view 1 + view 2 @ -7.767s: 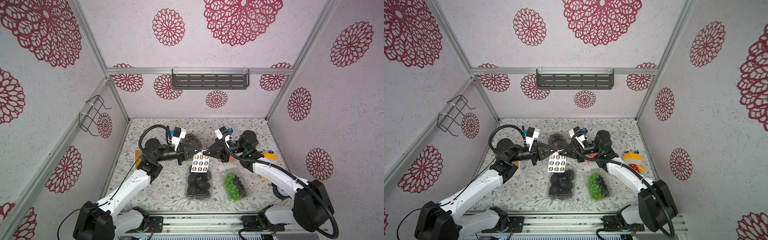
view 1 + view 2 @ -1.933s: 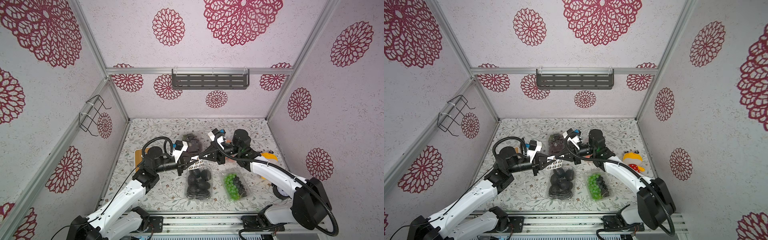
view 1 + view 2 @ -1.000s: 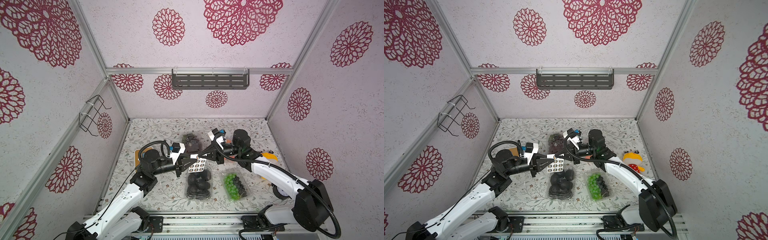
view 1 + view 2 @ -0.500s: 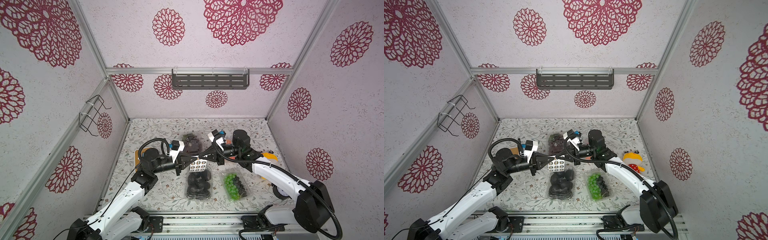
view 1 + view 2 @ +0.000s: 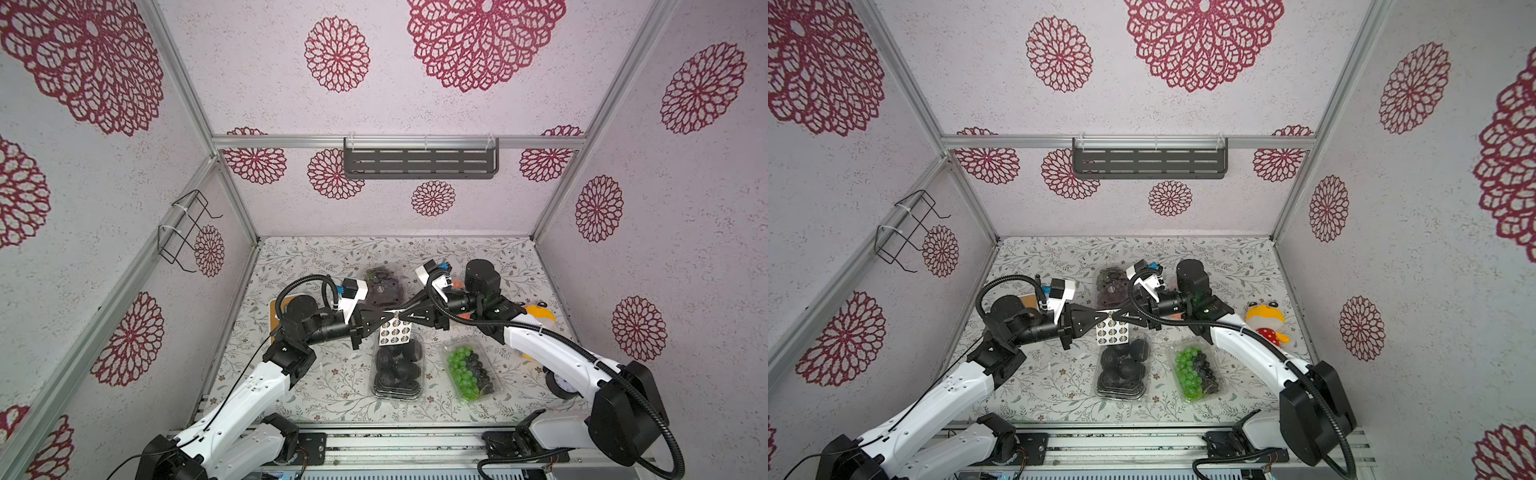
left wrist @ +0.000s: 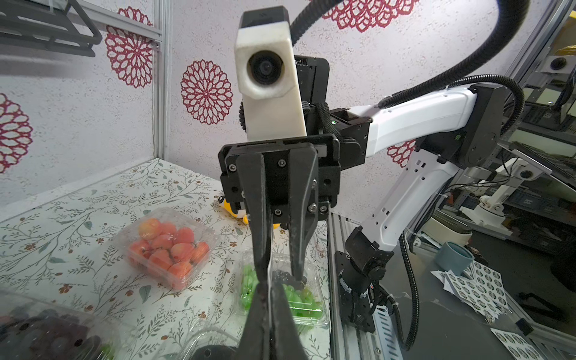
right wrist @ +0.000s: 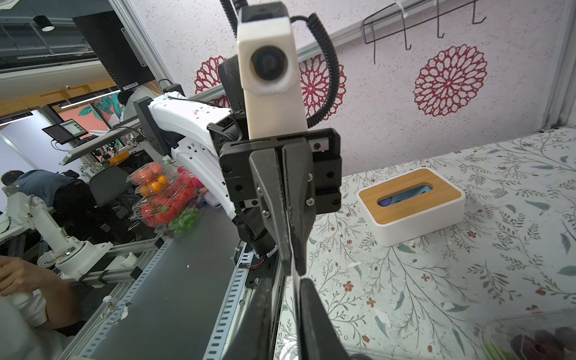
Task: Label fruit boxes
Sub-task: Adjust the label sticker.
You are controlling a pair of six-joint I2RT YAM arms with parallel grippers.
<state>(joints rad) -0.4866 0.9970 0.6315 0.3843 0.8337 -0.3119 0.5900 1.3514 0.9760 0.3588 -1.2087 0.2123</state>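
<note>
Top views: high, looking down, sharing whole table. Wrist views: close, facing each other.

Sticker sheet: over rear end of round-fruit box.
Mixed-grape box: right of round-fruit box, apart.
Rear grape box: behind sheet.
Strawberry box: behind mixed-grape box.
Lidded box: left side of desk.
Plush toy: far right.

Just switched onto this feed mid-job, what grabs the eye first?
Two grippers meet tip to tip mid-table: the left gripper is shut on an edge of the sticker sheet, and the right gripper faces it with jaws slightly apart. The sheet hangs over the far end of the box of black round fruits, with the box of green-and-black grapes beside it.
</note>
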